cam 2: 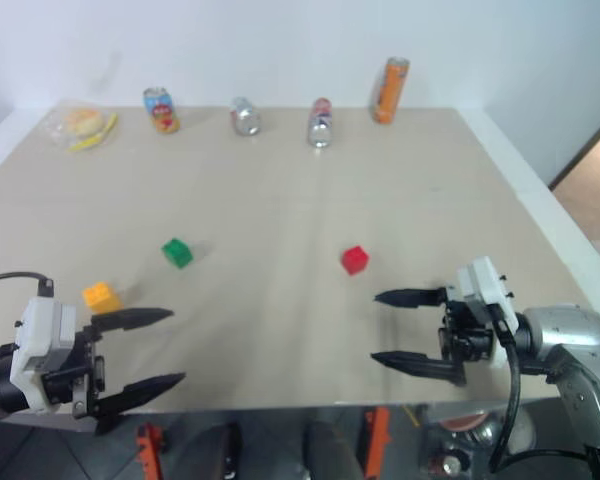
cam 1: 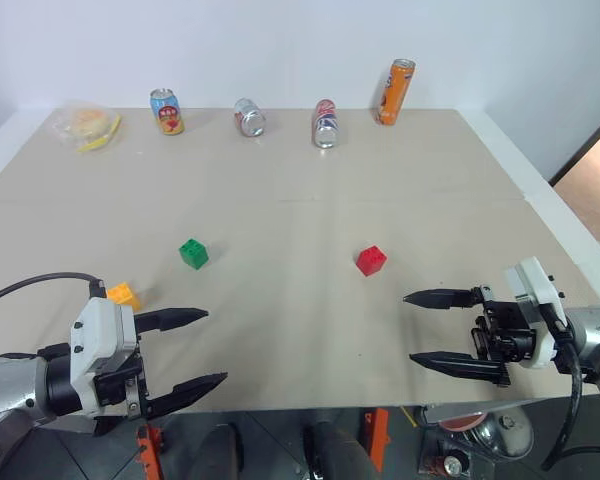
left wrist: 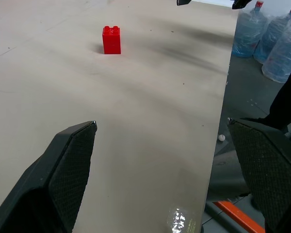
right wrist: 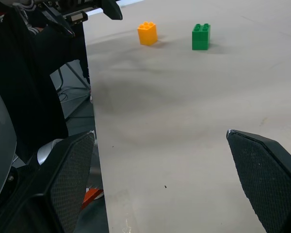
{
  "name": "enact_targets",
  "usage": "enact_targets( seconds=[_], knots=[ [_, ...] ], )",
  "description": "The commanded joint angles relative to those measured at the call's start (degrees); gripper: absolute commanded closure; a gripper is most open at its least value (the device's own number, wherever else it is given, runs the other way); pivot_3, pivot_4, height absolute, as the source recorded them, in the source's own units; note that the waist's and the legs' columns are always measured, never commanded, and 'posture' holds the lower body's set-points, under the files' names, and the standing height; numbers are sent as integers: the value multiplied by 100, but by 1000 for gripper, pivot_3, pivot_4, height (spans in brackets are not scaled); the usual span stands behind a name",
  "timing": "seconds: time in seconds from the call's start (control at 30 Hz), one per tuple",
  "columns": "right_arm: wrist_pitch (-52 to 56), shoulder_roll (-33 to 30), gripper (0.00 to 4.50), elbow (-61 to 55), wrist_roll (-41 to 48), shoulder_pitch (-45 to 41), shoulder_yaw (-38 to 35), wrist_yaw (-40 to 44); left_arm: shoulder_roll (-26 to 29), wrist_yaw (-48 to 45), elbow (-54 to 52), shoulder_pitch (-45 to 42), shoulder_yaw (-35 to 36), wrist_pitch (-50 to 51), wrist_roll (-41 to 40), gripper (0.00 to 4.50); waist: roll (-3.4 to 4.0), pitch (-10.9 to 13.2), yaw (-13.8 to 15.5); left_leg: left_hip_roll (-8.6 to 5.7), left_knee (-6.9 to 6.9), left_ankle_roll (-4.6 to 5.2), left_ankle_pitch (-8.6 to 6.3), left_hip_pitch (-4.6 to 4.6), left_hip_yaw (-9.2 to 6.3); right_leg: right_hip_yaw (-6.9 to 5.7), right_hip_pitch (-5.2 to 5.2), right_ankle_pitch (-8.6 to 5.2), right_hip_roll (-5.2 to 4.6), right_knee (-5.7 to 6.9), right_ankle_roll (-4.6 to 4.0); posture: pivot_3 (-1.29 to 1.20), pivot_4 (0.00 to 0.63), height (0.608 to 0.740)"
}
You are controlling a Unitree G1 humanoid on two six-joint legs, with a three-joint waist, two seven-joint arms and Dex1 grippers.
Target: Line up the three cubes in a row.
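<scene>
Cubes lie apart on the beige table [cam 1: 310, 330]: the orange cube [cam 2: 101, 296] is nearest, just beside the left gripper [cam 1: 195, 350], the green cube [cam 1: 193, 253] is a little farther, and the red cube [cam 1: 371, 260] lies well to the right. Both the left gripper and the right gripper [cam 1: 428, 329] hang over the near edge with fingers spread wide, holding nothing. Far at the back stand four cans [cam 1: 325, 123] and a plastic bag [cam 1: 84, 126].

Left claw [cam 1: 185, 350] wide open, empty, fingers pointing inward toward the right side, roughly level, hovering over the near edge of the worktop [cam 1: 300, 200]. Right claw [cam 1: 430, 330] also wide open, empty, fingers pointing left, slightly nose-down, above the near edge. Both arms bent in from the sides, claws facing each other, well apart. Neither touches anything.
</scene>
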Motion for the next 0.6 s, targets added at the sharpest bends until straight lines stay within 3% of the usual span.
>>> enact_targets(
  seconds=[0.03,0.6],
  knots=[
    [-74,-131,0,-78,-2,40,-15,159,20,-50,-259,112,158,-45,-69,56,0,0,0,0,0,0,0,0,0,0,0,0,1,0,0,0,150,740],
    [-174,-170,0,-131,-144,280,-21,365,-26,-105,-265,151,-29,-199,83,56,0,0,0,1,20,-1,-1,3,4,5,11,0,-1,0,1,0,150,740]
  ],
)
